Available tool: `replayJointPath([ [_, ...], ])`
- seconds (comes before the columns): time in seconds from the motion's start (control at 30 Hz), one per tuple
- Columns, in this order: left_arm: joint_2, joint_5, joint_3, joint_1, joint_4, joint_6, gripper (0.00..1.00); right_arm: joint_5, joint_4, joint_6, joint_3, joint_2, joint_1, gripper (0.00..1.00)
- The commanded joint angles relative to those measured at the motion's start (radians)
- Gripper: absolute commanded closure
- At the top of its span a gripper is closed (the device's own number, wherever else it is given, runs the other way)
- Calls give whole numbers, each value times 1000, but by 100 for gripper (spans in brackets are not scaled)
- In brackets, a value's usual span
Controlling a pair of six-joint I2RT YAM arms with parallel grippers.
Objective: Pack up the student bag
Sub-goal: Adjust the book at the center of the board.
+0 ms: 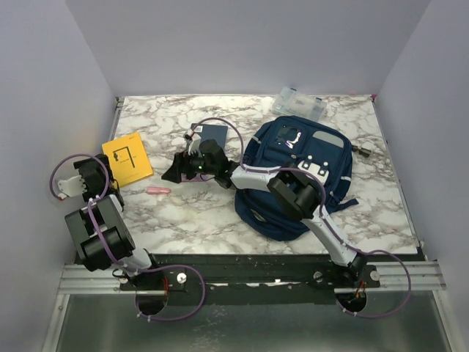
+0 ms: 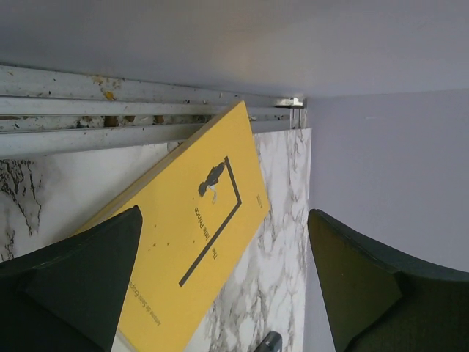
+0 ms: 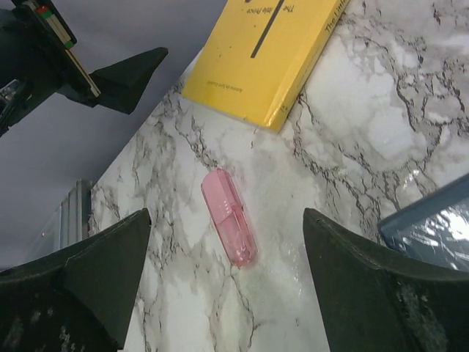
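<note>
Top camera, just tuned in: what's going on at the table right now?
The right arm reaches across the student bag. The right gripper is open and empty, hovering near a small pink item that lies loose on the table by the yellow book. The left gripper, also open and empty, hangs over that book. Nothing is held.

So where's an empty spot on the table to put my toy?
The near strip of the table, between the pink case and the student bag, is bare. So is the far corner behind the yellow book. It's crowded in the middle, where the right hand hovers by the grey-blue pad.
</note>
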Motion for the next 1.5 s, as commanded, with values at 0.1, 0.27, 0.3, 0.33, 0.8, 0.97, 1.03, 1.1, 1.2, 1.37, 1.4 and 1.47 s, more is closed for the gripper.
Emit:
replayJointPath([
  [0.1, 82, -110, -64, 8, 151, -219, 4, -38, 12, -1, -115, -144, -9, 13],
  [0.27, 159, -92, -112, 5, 232, -330, 6, -42, -48, -58, -167, -221, -8, 14],
  [0.3, 169, -81, -116, 1, 261, -332, 8, -33, -53, -70, -181, -240, -9, 14],
  [0.33, 181, -64, -109, -3, 261, -335, 9, -25, -59, -84, -192, -253, -9, 14],
  [0.8, 224, 105, -48, -123, 337, -250, 27, 37, -95, -64, -169, -220, -41, 14],
  [0.97, 239, 196, -14, -159, 332, -223, 39, 58, -141, -49, -100, -175, -61, 14],
  [1.03, 207, 186, -14, -180, 323, -181, 42, 61, -134, -32, -104, -175, -72, 14],
  [1.1, 155, 147, -6, -208, 257, -119, 42, 67, -130, -15, -109, -176, -82, 14],
  [1.2, 89, 82, 70, -264, 69, 13, 38, 69, -107, 18, -132, -181, -99, 14],
  [1.37, 67, 88, 199, -281, -62, 243, 32, 57, -96, 42, -142, -173, -125, 14],
  [1.4, 77, 96, 254, -278, -128, 294, 31, 54, -97, 41, -142, -173, -127, 14],
  [1.47, 105, 112, 368, -277, -255, 405, 28, 48, -91, 32, -147, -173, -129, 14],
])
